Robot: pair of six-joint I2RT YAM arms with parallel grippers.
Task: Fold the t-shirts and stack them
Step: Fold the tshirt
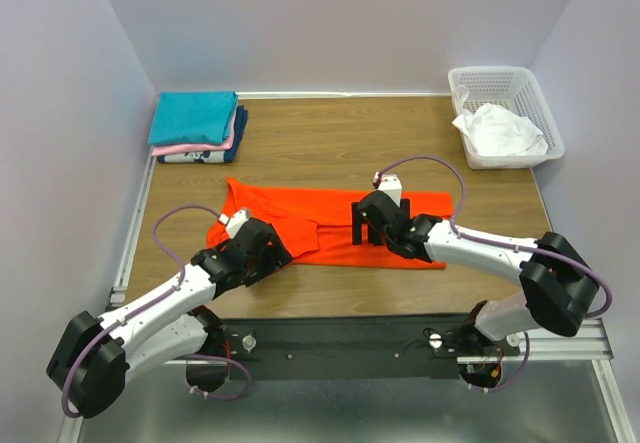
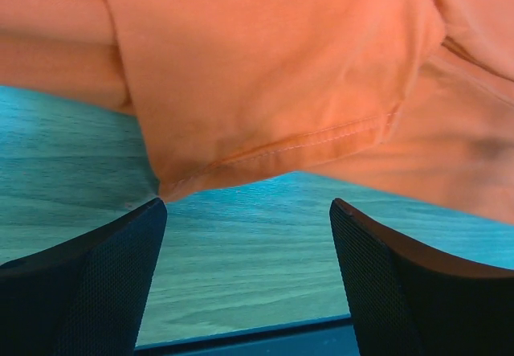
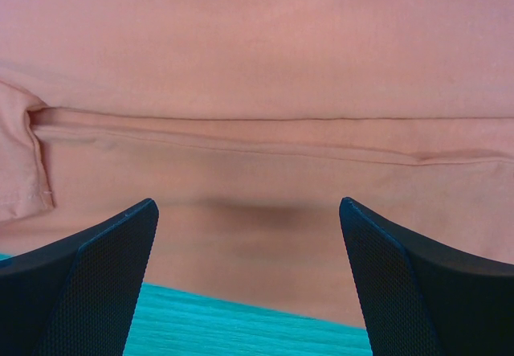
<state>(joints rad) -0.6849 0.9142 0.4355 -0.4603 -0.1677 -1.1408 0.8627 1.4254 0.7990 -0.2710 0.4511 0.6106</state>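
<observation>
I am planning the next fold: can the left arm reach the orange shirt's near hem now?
Probably yes: the left gripper, open, sits right at the hem of the orange shirt, with only bare table between.

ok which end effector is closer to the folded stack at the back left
Left. The left end effector is at the near-left edge of the orange shirt, in front of the folded stack; the right end effector is over the shirt's middle, farther right.
</observation>
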